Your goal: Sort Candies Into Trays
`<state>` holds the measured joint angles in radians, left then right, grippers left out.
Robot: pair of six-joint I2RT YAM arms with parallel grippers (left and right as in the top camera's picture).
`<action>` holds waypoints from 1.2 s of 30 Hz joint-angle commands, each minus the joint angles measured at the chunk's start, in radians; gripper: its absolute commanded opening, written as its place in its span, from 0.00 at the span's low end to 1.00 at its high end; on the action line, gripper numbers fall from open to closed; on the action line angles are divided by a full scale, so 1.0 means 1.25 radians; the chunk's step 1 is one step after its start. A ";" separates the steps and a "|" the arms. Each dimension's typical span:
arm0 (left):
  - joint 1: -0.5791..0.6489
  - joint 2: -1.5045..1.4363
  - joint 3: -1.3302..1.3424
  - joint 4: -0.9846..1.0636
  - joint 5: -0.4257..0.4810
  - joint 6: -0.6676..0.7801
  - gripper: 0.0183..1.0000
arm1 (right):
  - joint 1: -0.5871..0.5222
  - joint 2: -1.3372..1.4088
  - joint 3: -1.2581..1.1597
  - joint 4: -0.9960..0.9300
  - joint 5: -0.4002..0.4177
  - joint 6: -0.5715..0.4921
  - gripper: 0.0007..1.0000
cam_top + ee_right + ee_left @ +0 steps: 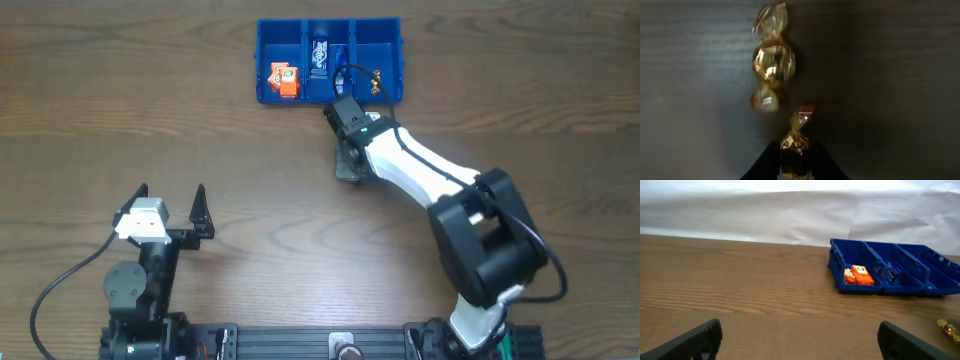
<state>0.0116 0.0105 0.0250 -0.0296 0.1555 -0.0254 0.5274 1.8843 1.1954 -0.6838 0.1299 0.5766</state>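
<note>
Step in hand: pick-up of a gold candy. The right gripper (794, 156) is closed narrowly on a gold-wrapped candy (794, 142). A second gold candy (773, 62) lies just beyond its fingertips. The left gripper (170, 205) stands wide and holds nothing. Next move, as judged: lift clear and carry forward to the blue tray (262, 60), likely its right compartment, which already holds a gold candy.

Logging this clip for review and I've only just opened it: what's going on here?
The right gripper is down at the wooden table in front of the blue tray, its fingers closed on a gold-wrapped candy. A second gold candy lies just beyond it. The left gripper is open, holds nothing and is away from the tray. Orange candies lie in one end compartment and a blue candy in the middle one.
</note>
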 commanded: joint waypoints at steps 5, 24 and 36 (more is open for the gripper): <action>0.004 -0.005 -0.016 -0.026 0.020 0.002 1.00 | -0.047 -0.284 0.111 0.022 0.135 -0.135 0.12; 0.004 -0.005 -0.016 -0.026 0.020 0.002 1.00 | -0.124 -0.007 0.123 0.414 0.120 -0.253 0.17; 0.004 -0.005 -0.016 -0.026 0.020 0.002 1.00 | -0.124 -0.007 0.123 0.405 0.119 -0.256 1.00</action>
<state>0.0116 0.0105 0.0250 -0.0296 0.1555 -0.0254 0.3805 1.8786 1.3453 -0.1719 0.2768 0.2626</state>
